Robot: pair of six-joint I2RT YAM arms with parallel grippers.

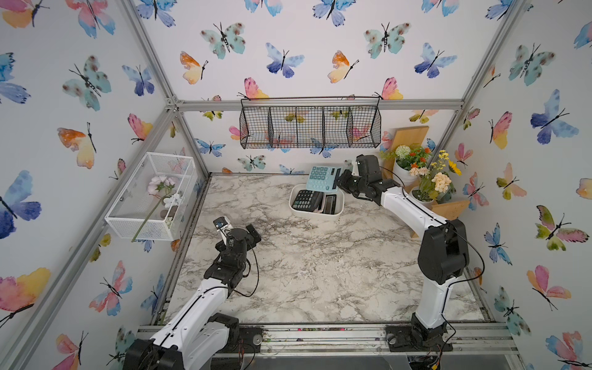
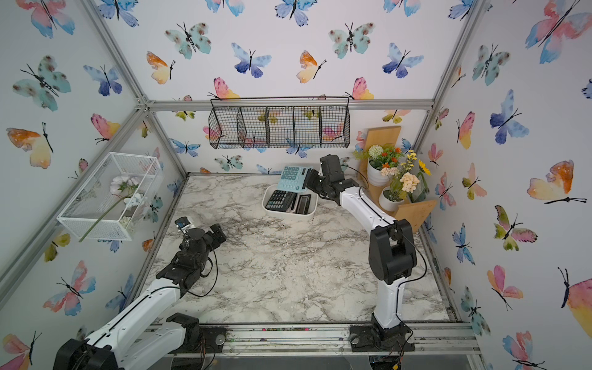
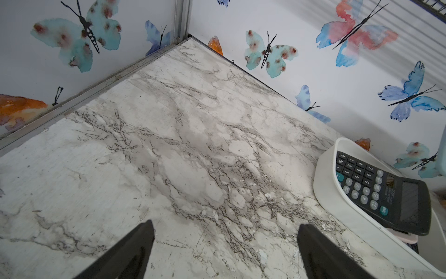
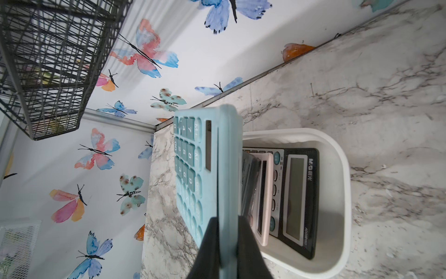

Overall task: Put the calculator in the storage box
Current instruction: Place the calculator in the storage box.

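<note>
Right claw [image 4: 228,219] clamps teal calculator [image 4: 207,169] by thin edge (probably rigid, light, slick) near storage box [image 4: 344,193]; left claw [image 3: 225,224] wide, empty.

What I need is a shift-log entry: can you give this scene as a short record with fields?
held item: light blue calculator, clamped edge-on in the right pincer
its place: raised at the far rim of the storage box, not yet inside
box contents: black calculators and a pink calculator
box location: on the marble table
left pincer: open, empty, over bare tabletop
</note>
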